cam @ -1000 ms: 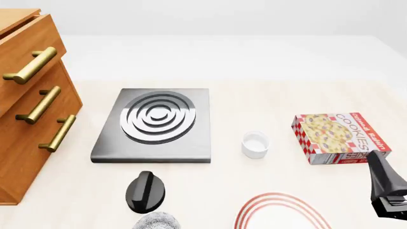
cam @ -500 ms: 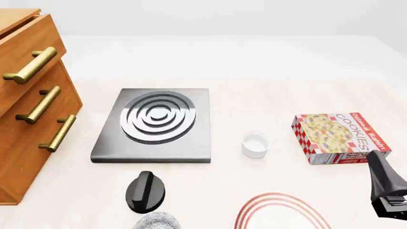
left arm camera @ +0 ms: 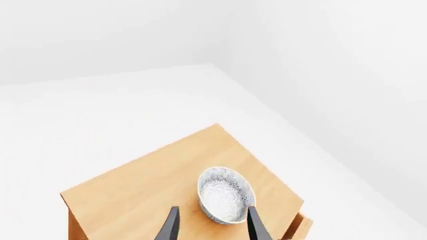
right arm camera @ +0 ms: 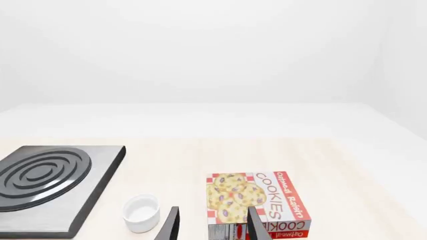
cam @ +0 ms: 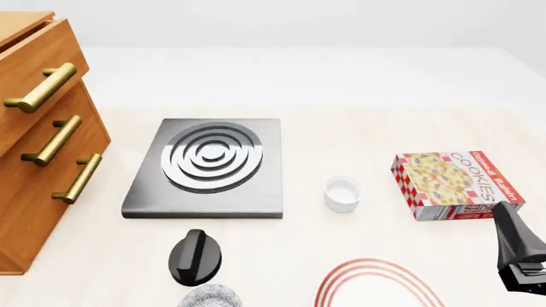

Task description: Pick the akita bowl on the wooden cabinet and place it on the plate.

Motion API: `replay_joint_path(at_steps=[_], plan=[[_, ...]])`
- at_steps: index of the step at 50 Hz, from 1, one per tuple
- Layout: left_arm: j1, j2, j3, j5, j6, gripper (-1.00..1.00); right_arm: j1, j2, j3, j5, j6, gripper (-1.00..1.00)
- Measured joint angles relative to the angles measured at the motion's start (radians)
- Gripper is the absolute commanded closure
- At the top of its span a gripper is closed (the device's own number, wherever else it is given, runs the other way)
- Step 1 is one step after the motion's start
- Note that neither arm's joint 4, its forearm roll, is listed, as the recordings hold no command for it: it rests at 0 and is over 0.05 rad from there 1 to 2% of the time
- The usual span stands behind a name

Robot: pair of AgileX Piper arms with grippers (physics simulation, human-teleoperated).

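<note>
The left tool (left arm camera: 212,227), fingers spread, hovers over the akita bowl (left arm camera: 226,193) sitting on the wooden cabinet (left arm camera: 140,190), apparently lining up a rim grasp, while the plate (cam: 378,284) waits at the worktop's six o'clock edge (right tool (right arm camera: 212,227) also spread, idle).

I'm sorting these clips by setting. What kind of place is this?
Probably a simulated kitchen tabletop: a stove plate with its knob, a cookie box, and a patterned bowl on a wooden cabinet.
</note>
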Motion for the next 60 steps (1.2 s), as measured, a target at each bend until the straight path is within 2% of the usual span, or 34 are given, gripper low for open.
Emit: replay_joint_path(at_steps=[19,60], plan=[[0.056,0.079,0.018,-0.034,-0.015,-1.00,0.000,0.000,0.000,0.000,0.000,-1.00],[-0.007,0.215,0.001,-0.080,-0.004,-1.00,0.000,0.000,0.000,0.000,0.000,-1.00]])
